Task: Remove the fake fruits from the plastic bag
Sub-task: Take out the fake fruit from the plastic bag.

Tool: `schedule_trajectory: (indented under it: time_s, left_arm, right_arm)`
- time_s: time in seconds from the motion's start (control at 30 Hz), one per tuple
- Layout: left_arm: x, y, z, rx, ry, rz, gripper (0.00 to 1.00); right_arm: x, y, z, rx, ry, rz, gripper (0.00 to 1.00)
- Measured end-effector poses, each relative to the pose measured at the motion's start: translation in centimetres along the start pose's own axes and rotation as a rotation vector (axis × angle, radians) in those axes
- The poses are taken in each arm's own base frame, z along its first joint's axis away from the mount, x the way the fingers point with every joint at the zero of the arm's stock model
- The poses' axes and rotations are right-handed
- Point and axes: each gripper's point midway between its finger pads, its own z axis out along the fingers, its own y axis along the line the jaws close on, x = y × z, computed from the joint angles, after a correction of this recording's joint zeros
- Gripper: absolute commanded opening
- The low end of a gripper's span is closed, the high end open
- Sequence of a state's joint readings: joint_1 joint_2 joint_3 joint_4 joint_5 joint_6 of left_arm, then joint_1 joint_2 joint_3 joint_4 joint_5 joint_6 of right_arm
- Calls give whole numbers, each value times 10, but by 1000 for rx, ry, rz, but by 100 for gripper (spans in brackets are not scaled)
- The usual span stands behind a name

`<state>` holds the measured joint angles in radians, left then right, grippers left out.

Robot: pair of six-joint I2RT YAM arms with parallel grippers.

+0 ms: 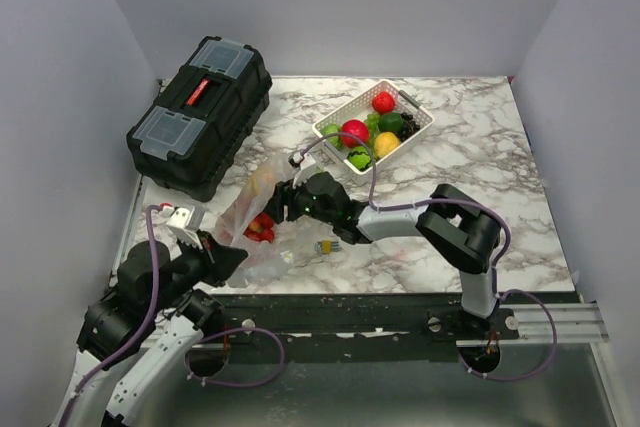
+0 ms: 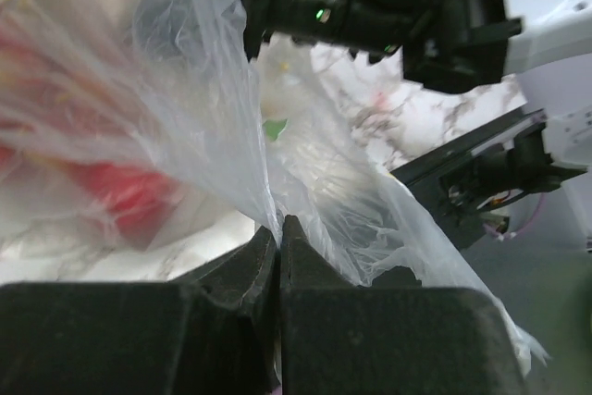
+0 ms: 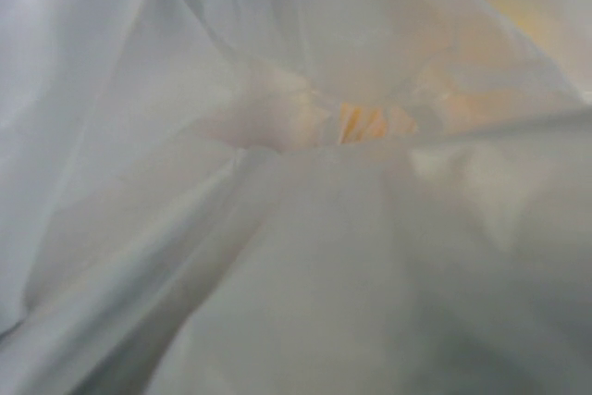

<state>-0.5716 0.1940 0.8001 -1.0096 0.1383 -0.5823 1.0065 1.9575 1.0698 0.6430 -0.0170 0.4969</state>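
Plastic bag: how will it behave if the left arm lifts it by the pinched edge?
Likely floppy: the plastic bag lies crumpled, and the left gripper has its jaws shut on one thin fold. Probably load-heavy: the fake fruits bunch together inside and would sag or shift. The glossy film may slip.

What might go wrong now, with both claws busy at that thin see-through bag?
1. The left claw pinches just a thin fold of the plastic bag; if the right claw tugs, the film may slip free or tear.
2. The right wrist camera shows nothing but film close up, so that claw may well grab plastic instead of the red fruits inside.
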Motion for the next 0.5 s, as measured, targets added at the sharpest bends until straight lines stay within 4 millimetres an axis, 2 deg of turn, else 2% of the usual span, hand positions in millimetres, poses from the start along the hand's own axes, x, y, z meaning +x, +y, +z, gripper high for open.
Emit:
schedule_trajectory:
  time_s: [0.1, 0.2, 0.37, 0.5]
  left_arm:
    - [-10, -10, 1, 57, -57, 9, 0]
    - [-10, -13, 6, 80, -54, 12, 0]
    - [-9, -17, 13, 97, -27, 13, 0]
    - [-10, -19, 14, 105, -26, 16, 0]
  right_arm:
    - [9, -2, -3, -1, 13, -1, 66]
    - [7, 0, -2, -10, 13, 3, 69]
    - [-6, 14, 18, -56, -17, 42, 76]
    - [-11, 22, 39, -95, -40, 77, 77]
